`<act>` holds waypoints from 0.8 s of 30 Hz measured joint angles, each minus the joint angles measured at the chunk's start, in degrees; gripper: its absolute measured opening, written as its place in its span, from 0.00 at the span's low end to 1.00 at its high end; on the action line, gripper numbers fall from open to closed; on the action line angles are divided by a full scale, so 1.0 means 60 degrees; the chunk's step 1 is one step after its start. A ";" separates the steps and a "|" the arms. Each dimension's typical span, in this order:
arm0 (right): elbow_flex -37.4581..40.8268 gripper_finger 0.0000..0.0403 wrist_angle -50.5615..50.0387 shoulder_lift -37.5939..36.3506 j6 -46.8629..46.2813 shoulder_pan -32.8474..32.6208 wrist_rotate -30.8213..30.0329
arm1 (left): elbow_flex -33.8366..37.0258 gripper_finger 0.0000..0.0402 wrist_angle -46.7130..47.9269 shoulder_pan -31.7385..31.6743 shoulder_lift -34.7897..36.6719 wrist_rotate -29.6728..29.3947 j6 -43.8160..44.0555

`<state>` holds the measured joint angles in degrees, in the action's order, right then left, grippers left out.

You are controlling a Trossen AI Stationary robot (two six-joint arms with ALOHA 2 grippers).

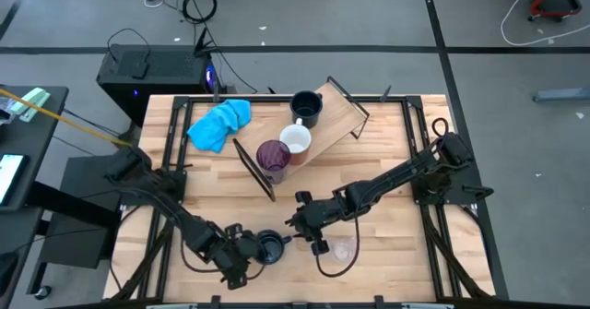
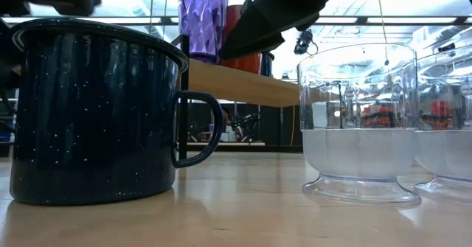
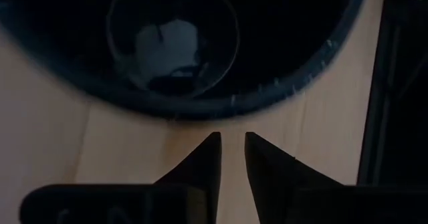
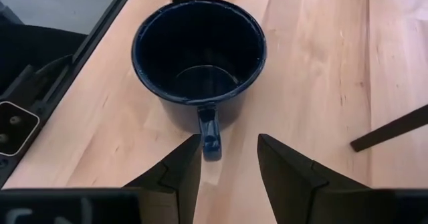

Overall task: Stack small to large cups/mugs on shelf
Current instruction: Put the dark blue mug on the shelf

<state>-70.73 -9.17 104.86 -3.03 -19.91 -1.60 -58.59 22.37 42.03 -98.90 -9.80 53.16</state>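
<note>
A dark navy mug (image 1: 270, 246) stands upright on the table near the front edge, its handle (image 4: 209, 134) toward my right gripper. Nothing sits inside it. My left gripper (image 3: 231, 147), open by a narrow gap, hovers just left of the mug's rim and touches nothing. My right gripper (image 4: 229, 160) is open above and right of the mug, with the handle ahead of its fingers. Two clear cups (image 2: 361, 122) stand on the table right of the mug. The shelf (image 1: 327, 120) carries another navy mug (image 1: 305, 108), a white mug (image 1: 297, 140) and a purple tumbler (image 1: 273, 157).
A bright blue cloth (image 1: 219, 123) lies at the far left of the table, beside the shelf. The shelf stands slanted across the far middle, with its black frame end (image 1: 253, 169) toward the table's centre. Bare tabletop lies between the shelf and the front mug.
</note>
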 joint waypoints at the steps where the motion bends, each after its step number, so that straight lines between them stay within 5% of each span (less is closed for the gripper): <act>1: 0.0002 0.38 -0.0042 0.0000 0.0001 0.0011 -0.0001 | 0.0000 0.19 -0.0196 -0.0063 -0.0110 0.0002 -0.0036; 16: 0.0002 0.39 -0.2262 -0.0788 -0.0146 0.0050 0.0571 | 0.0000 0.18 -0.1490 -0.1101 -0.0649 -0.1259 -0.0838; 24: 0.0006 0.43 -0.1194 -0.0540 -0.0804 -0.0043 0.0599 | -0.0046 0.17 -0.1391 -0.1010 -0.0287 -0.0833 -0.1478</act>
<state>-70.70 -16.33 101.62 -7.85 -20.17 1.99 -58.86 14.02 35.97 -100.62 -14.80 44.29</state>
